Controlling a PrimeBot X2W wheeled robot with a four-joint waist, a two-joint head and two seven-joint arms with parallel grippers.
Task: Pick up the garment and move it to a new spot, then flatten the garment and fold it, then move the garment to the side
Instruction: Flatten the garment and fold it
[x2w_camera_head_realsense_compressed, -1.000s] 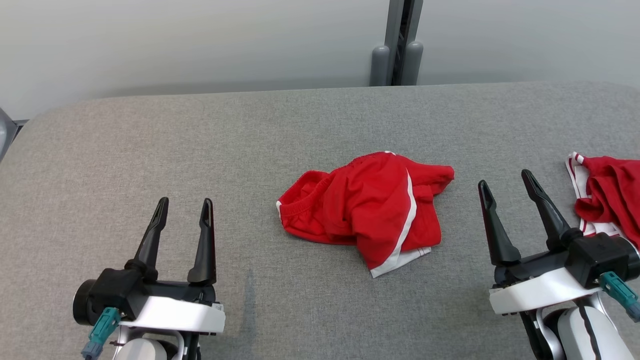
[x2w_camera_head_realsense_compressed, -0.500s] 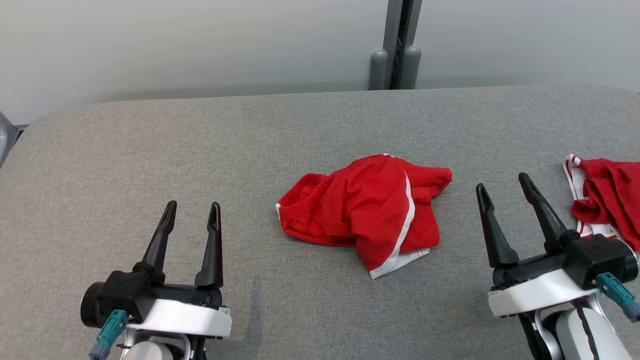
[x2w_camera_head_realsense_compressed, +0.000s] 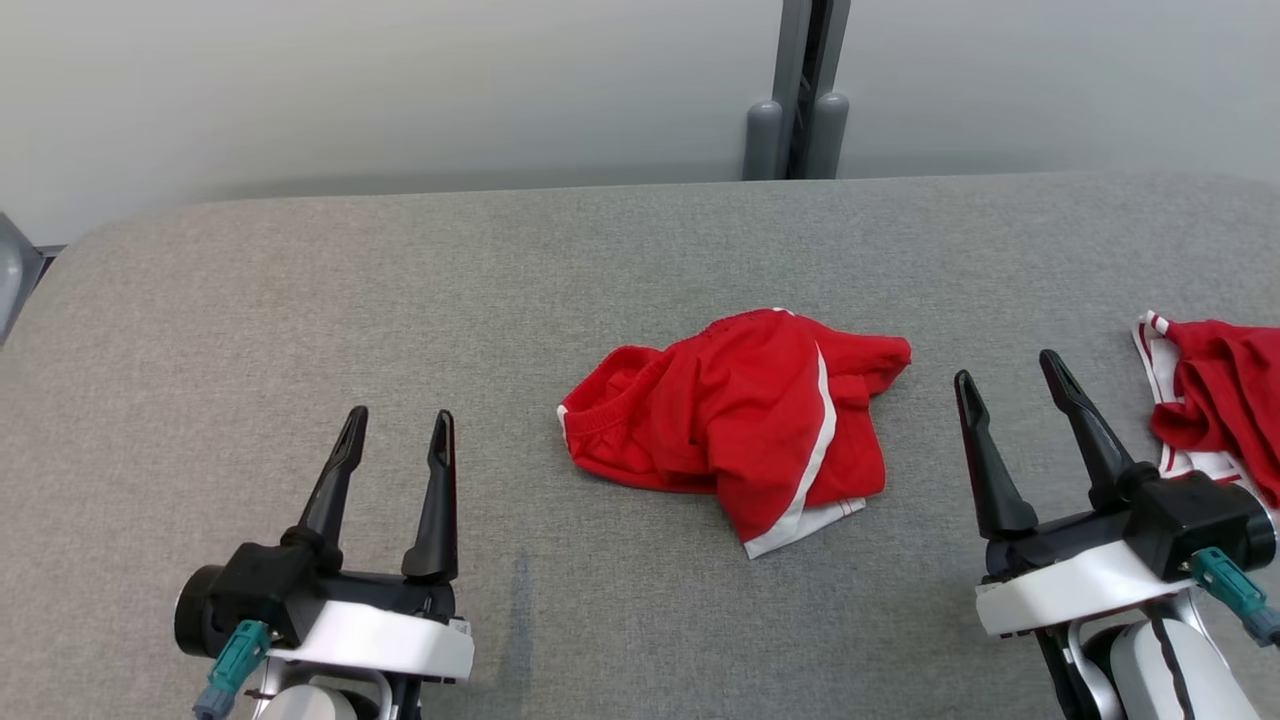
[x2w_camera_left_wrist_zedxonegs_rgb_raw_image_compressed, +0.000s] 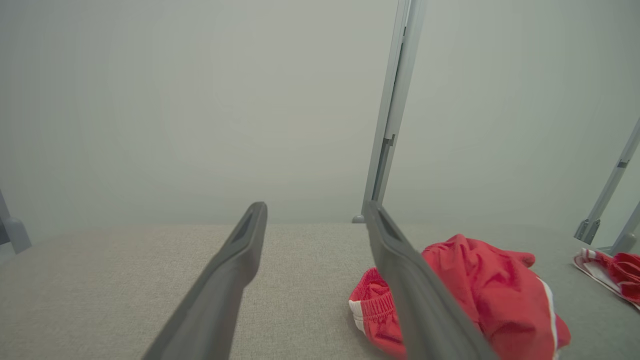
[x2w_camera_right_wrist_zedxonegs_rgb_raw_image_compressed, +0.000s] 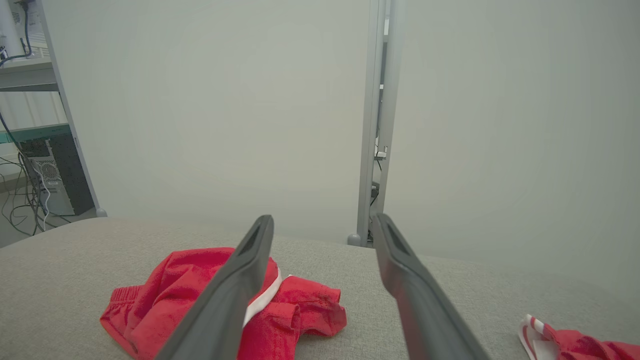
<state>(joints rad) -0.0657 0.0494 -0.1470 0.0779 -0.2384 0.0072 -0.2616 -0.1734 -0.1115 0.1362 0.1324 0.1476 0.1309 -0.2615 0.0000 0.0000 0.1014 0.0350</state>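
Observation:
The garment (x2w_camera_head_realsense_compressed: 735, 425) is a pair of red shorts with white trim, lying crumpled near the middle of the grey padded table (x2w_camera_head_realsense_compressed: 400, 300). It also appears to the right in the left wrist view (x2w_camera_left_wrist_zedxonegs_rgb_raw_image_compressed: 480, 295) and to the left in the right wrist view (x2w_camera_right_wrist_zedxonegs_rgb_raw_image_compressed: 190, 295). My left gripper (x2w_camera_head_realsense_compressed: 398, 428) hovers open at the lower left, well left of the garment. At the lower right my right gripper (x2w_camera_head_realsense_compressed: 1008, 372) stands open, just right of the garment, nothing between its fingers.
A second red garment with white stripes (x2w_camera_head_realsense_compressed: 1215, 395) lies at the table's right edge, beside my right wrist. A grey post (x2w_camera_head_realsense_compressed: 797, 90) stands behind the table against a pale wall. A shelf with cables (x2w_camera_right_wrist_zedxonegs_rgb_raw_image_compressed: 30, 165) is off the far left.
My left gripper has shifted a little to the right and lower in the view. The right gripper and the garment have stayed put apart from a slight camera shift.

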